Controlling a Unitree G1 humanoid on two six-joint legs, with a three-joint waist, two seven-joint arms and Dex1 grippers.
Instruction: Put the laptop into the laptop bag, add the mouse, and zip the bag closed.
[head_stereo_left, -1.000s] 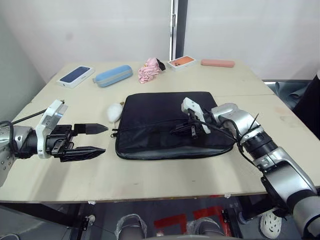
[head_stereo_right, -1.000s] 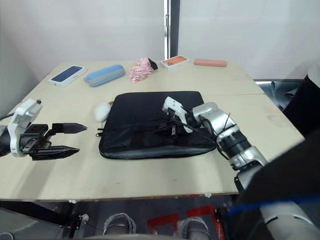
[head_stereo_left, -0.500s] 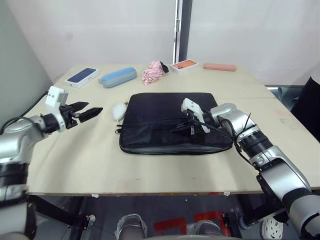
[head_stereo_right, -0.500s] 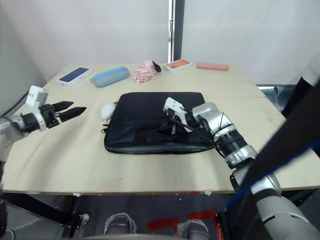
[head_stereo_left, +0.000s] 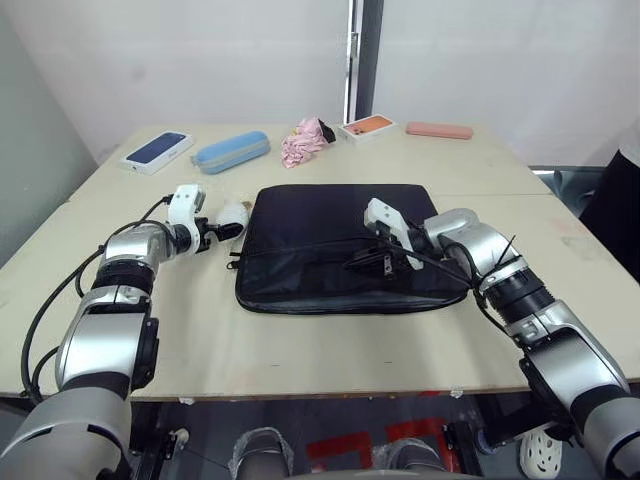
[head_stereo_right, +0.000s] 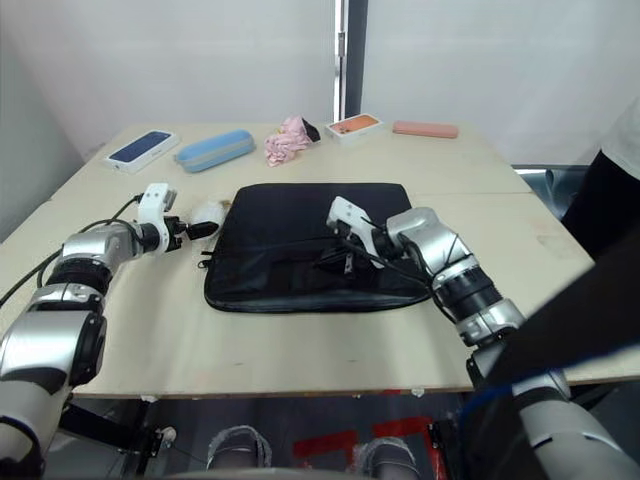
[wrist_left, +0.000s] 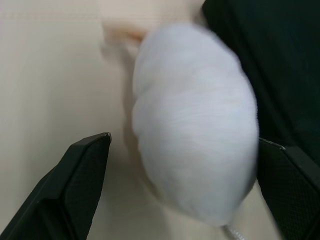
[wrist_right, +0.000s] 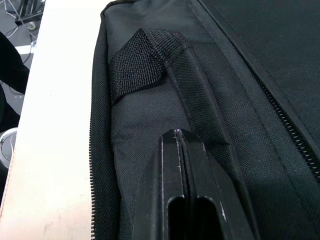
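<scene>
The black laptop bag (head_stereo_left: 330, 225) lies flat in the middle of the table. The laptop is hidden. The mouse, a puffy white oval thing (head_stereo_left: 232, 213) with a small orange tag, lies against the bag's left edge. My left gripper (head_stereo_left: 232, 228) is open, and in the left wrist view one finger (wrist_left: 85, 175) stands on each side of the white thing (wrist_left: 195, 130). My right gripper (head_stereo_left: 352, 265) is shut, its tips resting on the bag's front panel beside a strap handle (wrist_right: 137, 65) and the zipper (wrist_right: 94, 150).
Along the table's back lie a boxed blue phone (head_stereo_left: 156, 151), a light blue case (head_stereo_left: 231, 152), a pink cloth (head_stereo_left: 305, 142), an orange phone box (head_stereo_left: 365, 127) and a pink case (head_stereo_left: 437, 130). A person (head_stereo_right: 620, 150) stands at the far right.
My left gripper has swung from the table's front left in to the white puffy thing at the bag's left edge. The right gripper has stayed on the bag. The camera shifted.
</scene>
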